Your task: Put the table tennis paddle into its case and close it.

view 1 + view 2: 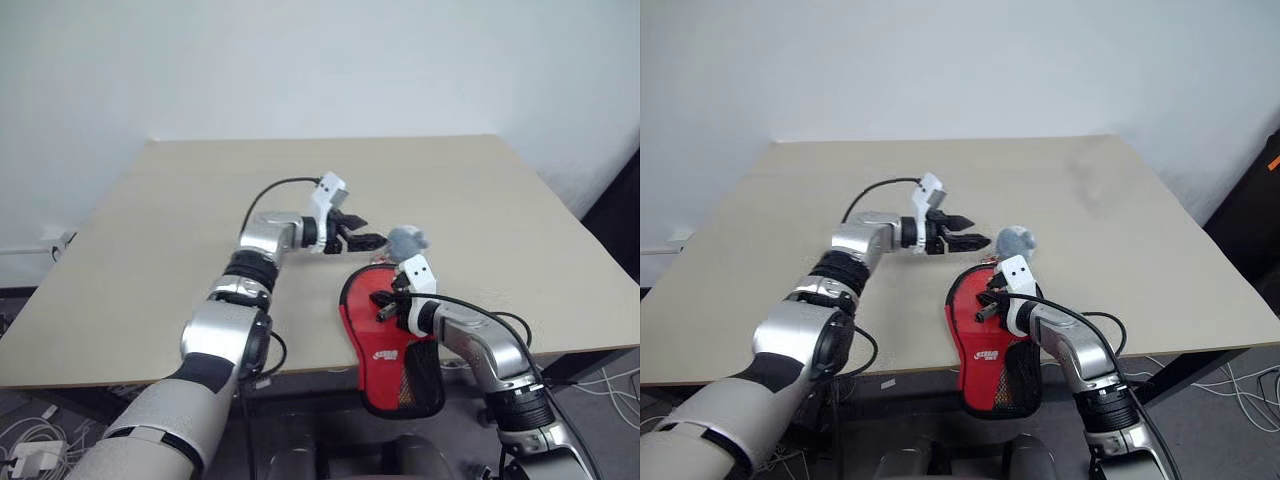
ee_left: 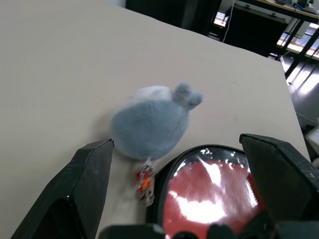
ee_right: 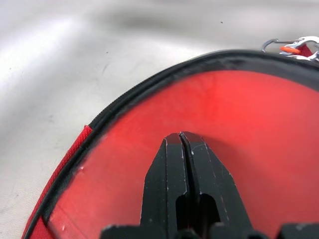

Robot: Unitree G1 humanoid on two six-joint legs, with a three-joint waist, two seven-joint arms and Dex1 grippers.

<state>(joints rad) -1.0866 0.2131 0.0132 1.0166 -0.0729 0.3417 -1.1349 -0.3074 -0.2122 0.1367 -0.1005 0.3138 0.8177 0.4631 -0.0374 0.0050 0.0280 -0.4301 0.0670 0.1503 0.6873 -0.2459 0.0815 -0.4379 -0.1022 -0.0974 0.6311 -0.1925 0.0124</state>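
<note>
The case point(image 1: 375, 345) lies at the table's front edge, clear red-printed side up, black zip rim around it, and its narrow end hangs over the edge. Red fills the clear face point(image 3: 239, 124); I cannot tell the table tennis paddle apart from it. My right gripper point(image 1: 386, 306) is shut, with its fingertips point(image 3: 172, 144) resting on that face. My left gripper point(image 1: 366, 239) hovers open just behind the case, pointing right. Its fingers point(image 2: 79, 194) stand wide apart with nothing between them.
A grey plush ball point(image 2: 149, 124) sits on the table just past the case's round end, joined to it by a small metal clip point(image 2: 144, 181). The beige table point(image 1: 180, 230) stretches bare to the left and back. Cables lie on the floor below.
</note>
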